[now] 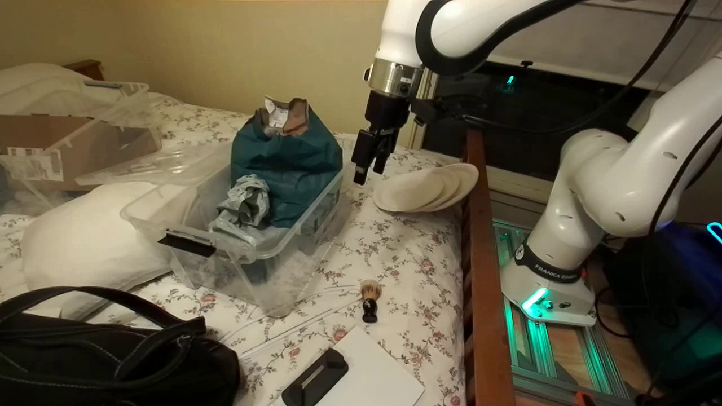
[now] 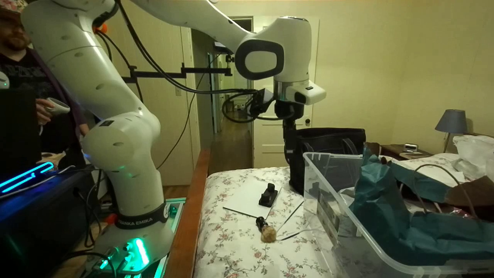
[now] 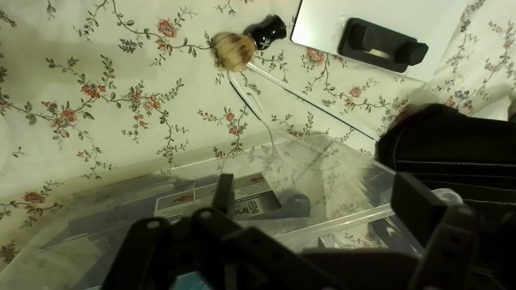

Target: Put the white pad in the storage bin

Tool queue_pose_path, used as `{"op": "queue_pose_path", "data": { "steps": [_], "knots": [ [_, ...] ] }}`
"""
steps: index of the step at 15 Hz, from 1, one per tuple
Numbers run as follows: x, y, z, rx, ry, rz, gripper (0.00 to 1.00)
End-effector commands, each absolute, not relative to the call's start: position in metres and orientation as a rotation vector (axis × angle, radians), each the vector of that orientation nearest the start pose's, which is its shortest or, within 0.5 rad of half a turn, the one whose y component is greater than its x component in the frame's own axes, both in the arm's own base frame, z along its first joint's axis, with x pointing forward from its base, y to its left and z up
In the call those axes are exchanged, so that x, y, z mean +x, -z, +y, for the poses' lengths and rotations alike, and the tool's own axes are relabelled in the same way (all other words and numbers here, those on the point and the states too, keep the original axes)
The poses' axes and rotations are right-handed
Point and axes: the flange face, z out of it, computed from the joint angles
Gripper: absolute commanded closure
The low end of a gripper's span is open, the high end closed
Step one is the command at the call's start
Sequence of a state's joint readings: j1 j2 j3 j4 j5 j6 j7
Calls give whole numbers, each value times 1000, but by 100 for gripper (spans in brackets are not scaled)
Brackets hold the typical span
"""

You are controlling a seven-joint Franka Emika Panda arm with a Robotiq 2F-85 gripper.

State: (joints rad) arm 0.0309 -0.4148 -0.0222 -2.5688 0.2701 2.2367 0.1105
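Note:
Several off-white, round flat pads [image 1: 426, 189] lie overlapping on the bed beside the wooden rail. Only a pale curved edge shows at the left of the wrist view [image 3: 3, 141]. The clear storage bin [image 1: 225, 276] stands on the bed, holding a teal bag and crumpled plastic. Its rim shows in an exterior view [image 2: 349, 214] and in the wrist view [image 3: 336, 224]. My gripper [image 1: 369, 172] is open and empty, pointing down in the air between the bin and the pads. In the wrist view my fingers [image 3: 322, 201] are wide apart, with the bin beyond them.
A shaving brush [image 1: 370, 301] and a white board with a black holder [image 1: 316, 378] lie on the bed. A black bag [image 1: 113, 349] stands near the bin. The wooden rail [image 1: 485, 270] runs along the robot's side. A person [image 2: 42, 85] stands behind the robot.

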Motion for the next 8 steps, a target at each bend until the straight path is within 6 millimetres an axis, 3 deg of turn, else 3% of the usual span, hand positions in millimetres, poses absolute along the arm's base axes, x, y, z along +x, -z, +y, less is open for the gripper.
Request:
{"op": "queue_pose_path", "data": {
  "steps": [1,4,8],
  "knots": [
    [423,-399,20,-2884,50,363,0],
    [442,-362,48,-2871,-33,365,0],
    [471,-311,92,-2816,-75,517,0]
  ]
}}
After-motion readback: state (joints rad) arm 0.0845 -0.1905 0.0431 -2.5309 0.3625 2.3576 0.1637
